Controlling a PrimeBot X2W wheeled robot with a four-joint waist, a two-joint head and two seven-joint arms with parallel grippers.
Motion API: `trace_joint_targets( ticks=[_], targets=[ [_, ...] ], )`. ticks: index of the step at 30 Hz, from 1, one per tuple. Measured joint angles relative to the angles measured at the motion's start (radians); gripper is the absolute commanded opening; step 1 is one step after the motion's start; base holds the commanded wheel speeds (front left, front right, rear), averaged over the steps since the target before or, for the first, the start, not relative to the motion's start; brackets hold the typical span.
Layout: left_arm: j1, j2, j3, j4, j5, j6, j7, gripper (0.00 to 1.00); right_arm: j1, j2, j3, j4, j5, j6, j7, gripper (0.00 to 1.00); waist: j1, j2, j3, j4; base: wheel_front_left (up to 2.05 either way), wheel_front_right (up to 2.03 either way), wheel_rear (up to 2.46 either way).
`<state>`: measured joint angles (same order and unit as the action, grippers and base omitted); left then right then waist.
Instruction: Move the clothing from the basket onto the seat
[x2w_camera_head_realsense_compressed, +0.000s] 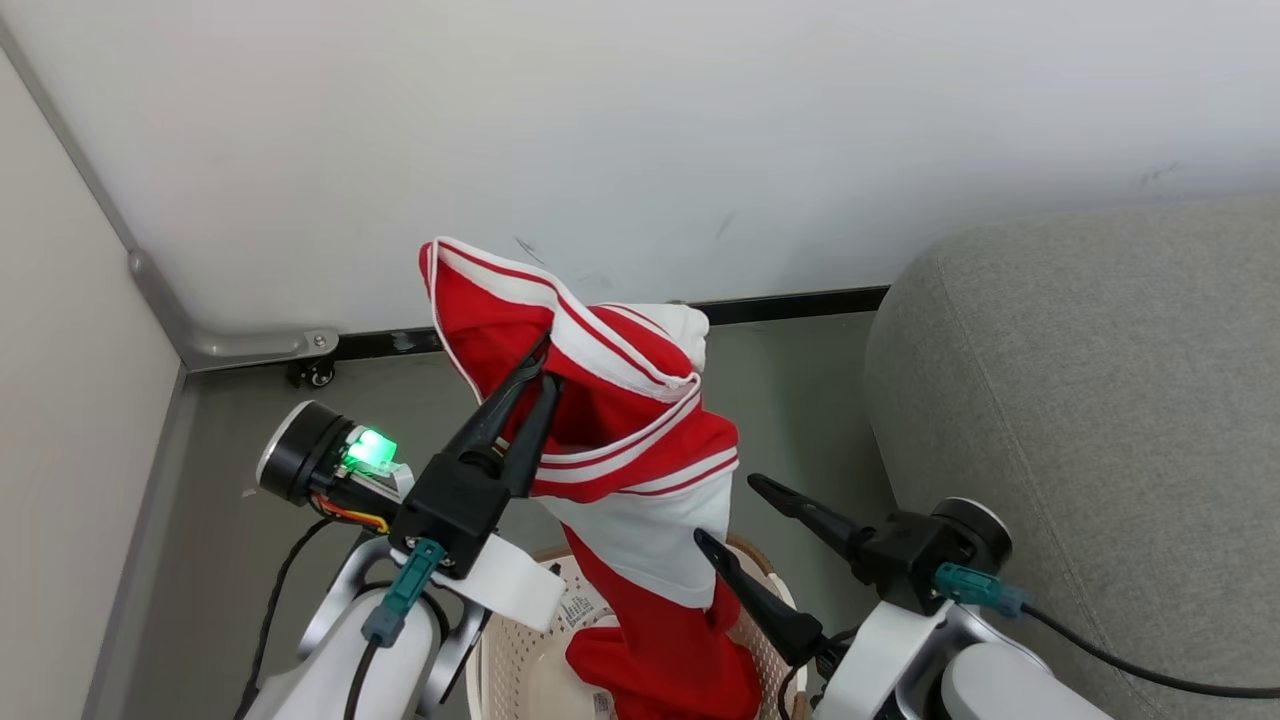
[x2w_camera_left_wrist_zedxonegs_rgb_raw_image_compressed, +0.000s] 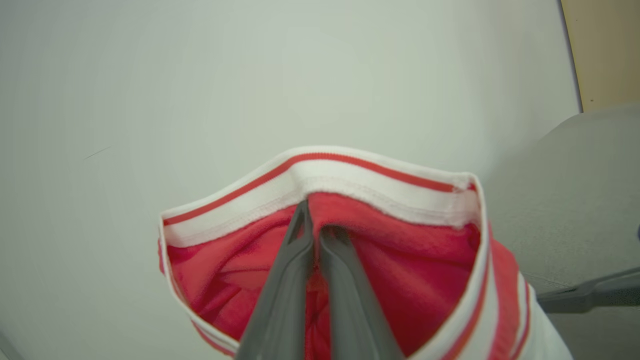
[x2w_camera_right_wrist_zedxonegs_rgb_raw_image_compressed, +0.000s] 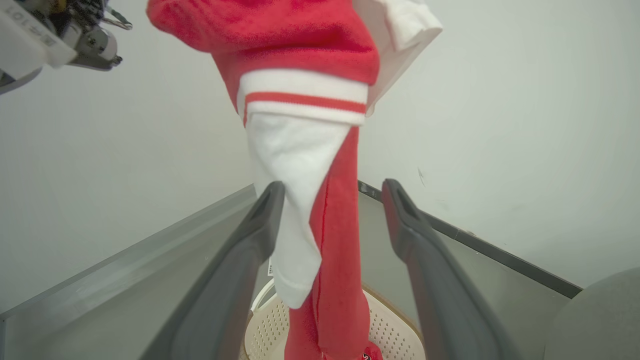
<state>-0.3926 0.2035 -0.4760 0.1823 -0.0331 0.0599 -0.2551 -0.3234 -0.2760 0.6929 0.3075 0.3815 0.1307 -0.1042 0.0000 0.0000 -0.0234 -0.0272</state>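
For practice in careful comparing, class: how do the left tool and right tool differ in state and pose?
The left tool is shut, pinching the clothing below its striped trim; the right tool is open and grips nothing. The left tool sits higher in the head view; the right tool sits lower, beside the hanging fabric above the basket. Both have two long dark fingers.
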Motion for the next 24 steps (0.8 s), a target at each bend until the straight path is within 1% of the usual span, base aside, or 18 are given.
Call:
trace_joint_targets(
  ticks=[6,12,18,21,22,23,24],
  targets=[
    [-0.012,-0.019,-0.028,-0.014,0.001,-0.013,0.010,0.00,-0.006,-0.009,0.040,-0.006,0.031,0.000,0.009,1.00,0.0000,0.0000,-0.018,0.012,0.00,0.00,0.00],
    [-0.024,-0.034,-0.053,-0.040,0.002,-0.026,0.031,0.00,-0.046,-0.041,0.060,-0.003,0.032,0.000,0.014,1.00,0.0000,0.0000,-0.029,0.029,0.00,0.00,0.00],
    [-0.031,-0.043,-0.064,-0.054,0.001,-0.045,0.044,0.00,-0.093,-0.045,0.077,0.017,0.032,0.000,0.017,1.00,0.0000,0.0000,-0.033,0.044,0.00,0.00,0.00],
    [-0.039,-0.053,-0.067,-0.059,-0.005,-0.051,0.045,0.00,-0.107,-0.044,0.106,0.025,0.032,0.000,0.017,1.00,0.0000,0.0000,-0.033,0.052,0.00,0.00,0.00],
    [-0.040,-0.054,-0.067,-0.061,-0.008,-0.051,0.045,0.00,-0.108,-0.044,0.117,0.027,0.031,0.000,0.017,0.84,0.0000,0.0000,-0.033,0.054,0.00,0.00,0.00],
    [-0.040,-0.057,-0.067,-0.061,-0.014,-0.053,0.048,0.00,-0.108,-0.043,0.128,0.030,0.031,0.000,0.017,0.63,0.0001,0.0000,-0.033,0.056,0.00,0.00,0.00],
    [-0.040,-0.058,-0.066,-0.061,-0.019,-0.053,0.053,0.00,-0.108,-0.042,0.136,0.033,0.030,0.000,0.017,0.48,0.0000,0.0000,-0.032,0.058,0.00,0.00,0.00]
  ],
)
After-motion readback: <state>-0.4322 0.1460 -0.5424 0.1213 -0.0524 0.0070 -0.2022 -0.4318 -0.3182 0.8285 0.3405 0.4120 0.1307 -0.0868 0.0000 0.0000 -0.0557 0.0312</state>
